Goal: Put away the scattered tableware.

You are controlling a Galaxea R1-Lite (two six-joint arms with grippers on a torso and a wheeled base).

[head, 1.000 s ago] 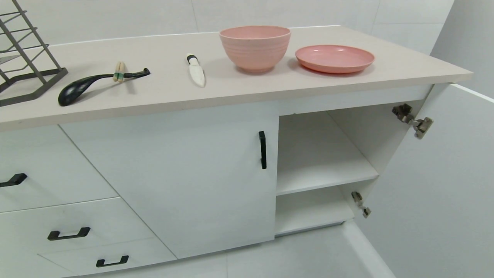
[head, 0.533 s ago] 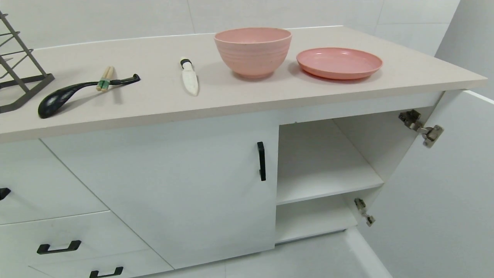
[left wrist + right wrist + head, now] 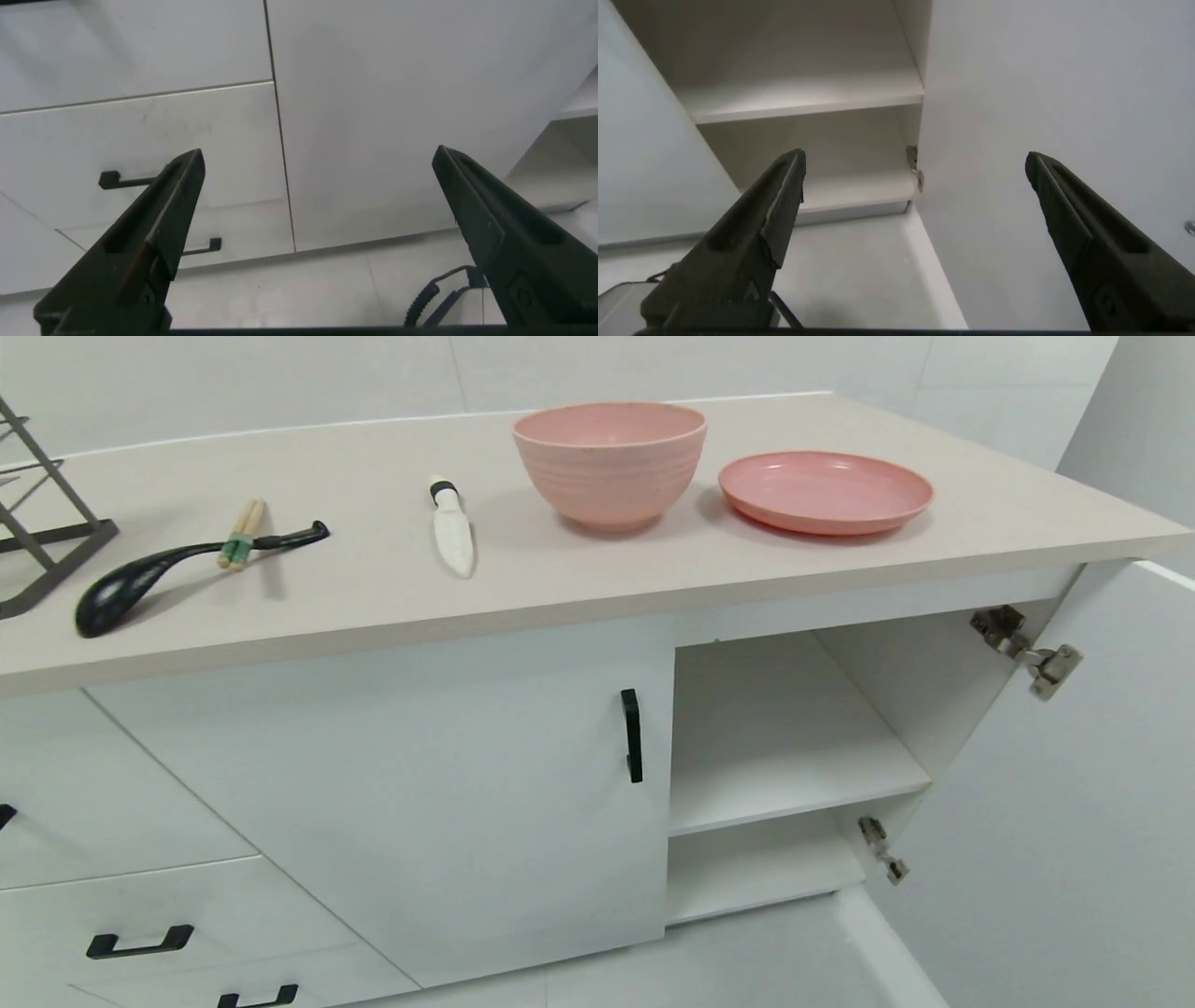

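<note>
On the beige countertop (image 3: 523, 588) stand a pink bowl (image 3: 609, 462) and, to its right, a pink plate (image 3: 825, 490). A white knife with a black band (image 3: 451, 526) lies left of the bowl. Further left lie a black ladle (image 3: 177, 574) and a pair of chopsticks (image 3: 239, 533) across its handle. My left gripper (image 3: 318, 168) hangs open, low in front of the drawers (image 3: 187, 121), holding nothing. My right gripper (image 3: 915, 168) is open before the open cupboard's shelves (image 3: 813, 103), also holding nothing.
The cupboard's right door (image 3: 1074, 784) stands swung open, showing two bare shelves (image 3: 775, 756). The left door (image 3: 420, 784) with a black handle (image 3: 632, 735) is closed. A dark wire rack (image 3: 42, 532) stands at the counter's far left. Drawers with black handles (image 3: 140, 943) lie below left.
The whole head view has shifted: the camera moved, so the counter looks larger and nearer in the picture. The tableware itself has not moved.
</note>
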